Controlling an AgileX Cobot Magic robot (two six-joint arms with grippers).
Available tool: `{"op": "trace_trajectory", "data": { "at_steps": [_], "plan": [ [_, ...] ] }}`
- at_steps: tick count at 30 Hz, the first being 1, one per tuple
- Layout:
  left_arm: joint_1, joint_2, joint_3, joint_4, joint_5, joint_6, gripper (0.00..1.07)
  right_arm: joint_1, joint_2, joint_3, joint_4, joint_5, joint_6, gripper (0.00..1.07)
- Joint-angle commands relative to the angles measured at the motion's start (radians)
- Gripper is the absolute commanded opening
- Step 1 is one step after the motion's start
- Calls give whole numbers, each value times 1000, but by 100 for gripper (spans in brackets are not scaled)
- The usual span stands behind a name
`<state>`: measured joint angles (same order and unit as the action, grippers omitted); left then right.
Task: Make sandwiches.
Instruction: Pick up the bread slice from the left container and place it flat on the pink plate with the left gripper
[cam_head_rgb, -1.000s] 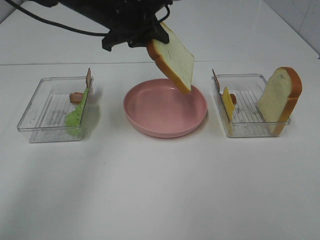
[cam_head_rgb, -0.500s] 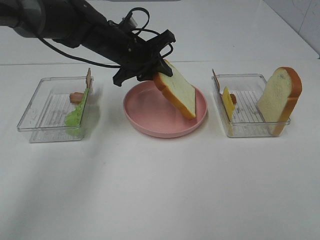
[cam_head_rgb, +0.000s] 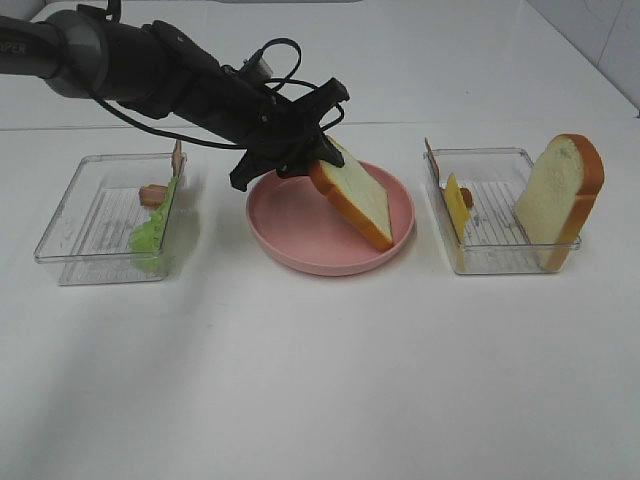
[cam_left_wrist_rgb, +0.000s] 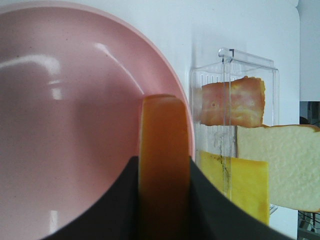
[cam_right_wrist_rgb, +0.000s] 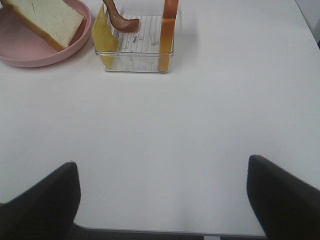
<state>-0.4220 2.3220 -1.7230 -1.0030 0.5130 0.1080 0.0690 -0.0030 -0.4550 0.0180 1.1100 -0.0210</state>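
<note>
Step in hand, by the look of it: laying the first bread slice (cam_head_rgb: 360, 195) onto the pink plate (cam_head_rgb: 290, 225), centre of the exterior high frame. Gripped at its upper crust edge by the left pincer (cam_head_rgb: 312, 160), clamped across both faces. Tilted steeply, lower corner down by the right inner side of the plate. Touching there or just clear: cannot tell. Nothing else on the plate, so early in the build. Right pincer (cam_right_wrist_rgb: 161, 167) spread wide, holding nothing, over bare tabletop (cam_head_rgb: 320, 380), well short of the right tray (cam_head_rgb: 490, 262).

Waiting in that tray, at right of frame: second bread slice (cam_head_rgb: 555, 200) upright at the right end, cheese (cam_head_rgb: 457, 205) on edge at the left end, bacon (cam_head_rgb: 432, 158) behind it. At left of frame, in the left tray (cam_head_rgb: 90, 225): lettuce (cam_head_rgb: 152, 232) leaning on the right wall.

Next, probably: let go with the slice still tilted, leaving it to settle inside the rim. Then fetch a filling.
</note>
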Motion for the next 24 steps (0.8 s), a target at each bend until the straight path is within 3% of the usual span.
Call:
{"op": "trace_trajectory", "data": {
  "at_steps": [1,3,4,6,7,8,9,10,11,12,19,21,23,24],
  "plan": [
    [-3,-1,-5,-1,-10,-8,6,-6,-31,3,-2,-10,-8,87],
    [-3,-1,-5,3,-10,-20,17,-6,-31,3,-2,-10,-8,87],
    [-3,-1,-5,3,-10,-20,17,-6,-31,3,-2,-10,-8,87],
    [-3,-1,-5,8,-9,-34,40,-6,-31,3,-2,-10,-8,87],
    [-3,-1,-5,8,-9,-34,40,-6,-31,3,-2,-10,-8,87],
    [-3,-1,-5,11,-7,-33,59,-6,-31,3,-2,-10,-8,87],
    [-3,-1,-5,11,-7,-33,59,-6,-31,3,-2,-10,-8,87],
    [-3,-1,-5,16,1,-32,78,-6,-31,3,-2,-10,-8,87],
    [-3,-1,-5,16,1,-32,78,-6,-31,3,-2,-10,-8,87],
    [-3,-1,-5,26,4,-32,90,-6,-31,3,-2,-10,-8,87],
    [-3,-2,-24,67,53,-36,96,-6,-31,3,-2,-10,-8,87],
    [-3,-2,-56,100,81,-57,95,-6,-31,3,-2,-10,-8,87],
    [-4,-2,-113,195,121,-131,95,-6,-31,3,-2,-10,-8,87],
    [-4,-2,-113,195,121,-131,95,-6,-31,3,-2,-10,-8,87]
  ]
}}
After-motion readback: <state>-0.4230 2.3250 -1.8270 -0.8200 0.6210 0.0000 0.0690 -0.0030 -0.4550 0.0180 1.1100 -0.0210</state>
